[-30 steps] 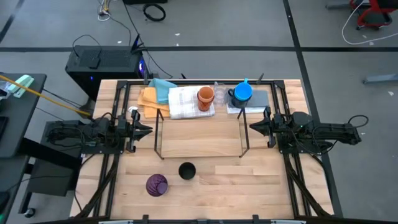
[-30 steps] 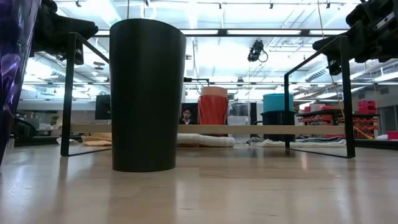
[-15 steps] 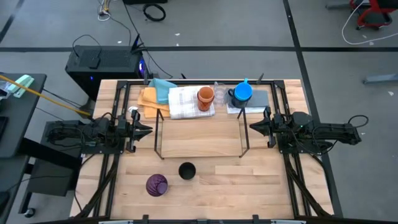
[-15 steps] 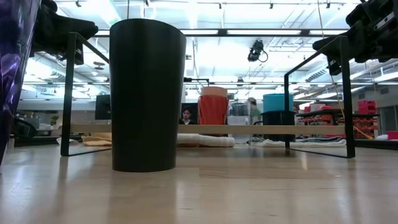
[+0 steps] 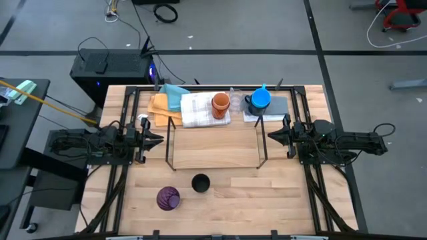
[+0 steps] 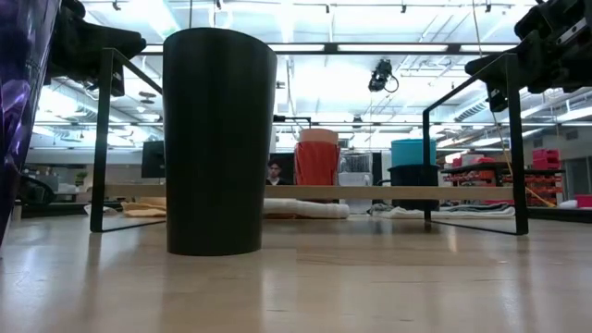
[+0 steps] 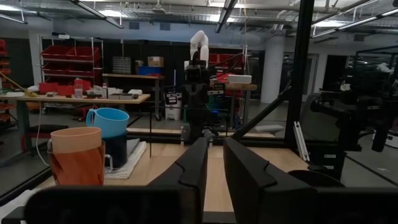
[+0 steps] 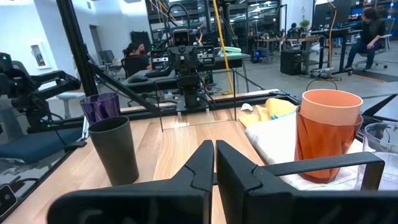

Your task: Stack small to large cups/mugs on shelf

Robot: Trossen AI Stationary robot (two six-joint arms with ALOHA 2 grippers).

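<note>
A black cup point(image 5: 200, 183) and a purple cup point(image 5: 168, 198) stand on their bases near the table's near edge. An orange cup point(image 5: 221, 104), a clear glass point(image 5: 235, 100) and a bright blue cup point(image 5: 261, 99) set in a dark navy mug point(image 6: 413, 185) stand at the far edge, on cloths. The black rod shelf point(image 5: 215, 143) stands at the table's middle. My left gripper point(image 5: 160, 139) hovers slightly open at the shelf's left end. My right gripper point(image 5: 270, 136) hovers shut at its right end. Both are empty.
Folded cloths, orange point(image 5: 160, 105), teal point(image 5: 175, 93) and white point(image 5: 200, 110), lie along the far edge, with a grey one point(image 5: 273, 110) under the mug. Black arm-mount rails point(image 5: 123, 173) run along both sides. Bare wood lies inside the shelf frame and at the near right.
</note>
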